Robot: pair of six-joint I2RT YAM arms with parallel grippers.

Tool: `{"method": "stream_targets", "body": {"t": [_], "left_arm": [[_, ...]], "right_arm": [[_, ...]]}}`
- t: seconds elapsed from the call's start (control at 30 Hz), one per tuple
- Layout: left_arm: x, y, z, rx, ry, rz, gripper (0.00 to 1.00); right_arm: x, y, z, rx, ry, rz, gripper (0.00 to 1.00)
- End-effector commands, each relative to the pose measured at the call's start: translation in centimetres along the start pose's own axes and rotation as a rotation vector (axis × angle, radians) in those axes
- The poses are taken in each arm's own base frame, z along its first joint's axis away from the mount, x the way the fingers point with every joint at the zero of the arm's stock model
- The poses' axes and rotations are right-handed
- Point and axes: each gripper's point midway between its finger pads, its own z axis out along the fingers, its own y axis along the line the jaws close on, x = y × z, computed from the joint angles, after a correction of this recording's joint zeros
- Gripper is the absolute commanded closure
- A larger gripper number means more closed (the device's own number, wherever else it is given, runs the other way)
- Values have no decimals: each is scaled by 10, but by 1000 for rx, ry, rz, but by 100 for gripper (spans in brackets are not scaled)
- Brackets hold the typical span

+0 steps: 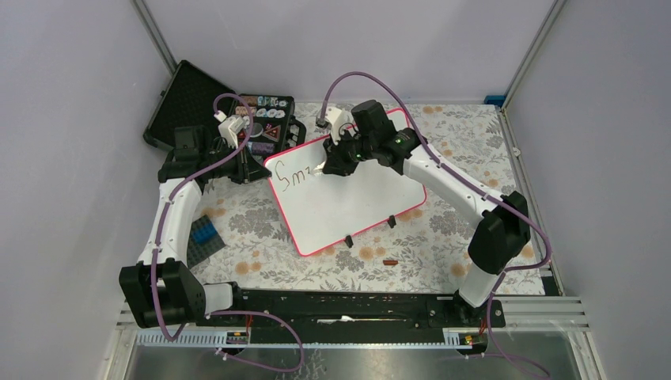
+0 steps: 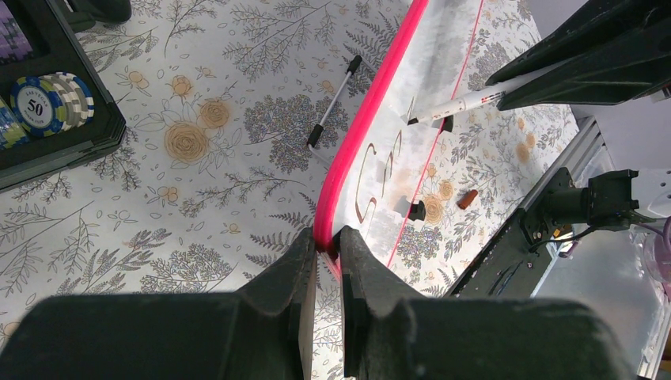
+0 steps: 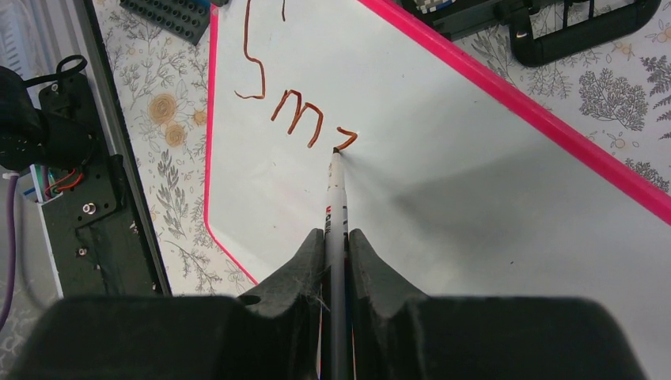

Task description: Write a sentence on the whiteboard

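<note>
**Robot begins its line.** The whiteboard [image 1: 348, 202] lies askew at mid-table on a flowered cloth [image 1: 443, 237]. Its pink rim is pinched at the far-left corner between the closed fingers of the left gripper [image 2: 326, 241], which steadies it.

On the board's upper-left part the sentence [image 3: 293, 115] is barely begun: "Sm" and the short first stroke of a third letter, in dark brownish ink. The right gripper [image 3: 339, 237] is clamped on a white marker [image 3: 338, 198], whose tip touches the board at the end of that stroke.

The writing step looks to be in hand and at an early stage. The next move calls for finishing this letter and carrying the tip rightward with even pressure, while the left grip keeps the board from sliding. Most of the surface to the right and below is bare.

- An open black case [image 1: 190, 103] holding poker chips [image 2: 47, 99] sits just beyond the held corner.
- A wire leg of the board's stand rests on the cloth beside the rim.
- A dark toy brick plate [image 1: 207, 233] rests near the left arm.
- A small brown object [image 1: 389, 261], too small to identify, lies near the board's black clip feet [image 1: 348, 241].

None of these lies on the writing surface.
</note>
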Motion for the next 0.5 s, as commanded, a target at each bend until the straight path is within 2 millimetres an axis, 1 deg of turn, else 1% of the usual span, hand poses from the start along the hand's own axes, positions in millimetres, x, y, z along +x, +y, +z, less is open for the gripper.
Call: {"method": "stream_targets", "body": {"t": [0.0, 0.33, 0.47], "left_arm": [[-17, 0, -5, -17, -57, 101, 100], [-17, 0, -5, -15, -56, 101, 100], [-17, 0, -5, -17, -56, 98, 100]], "right_arm": [[-3, 0, -6, 21, -11, -36, 100], [6, 2, -9, 25, 6, -42, 100], [4, 0, -12, 38, 1, -52, 100]]}}
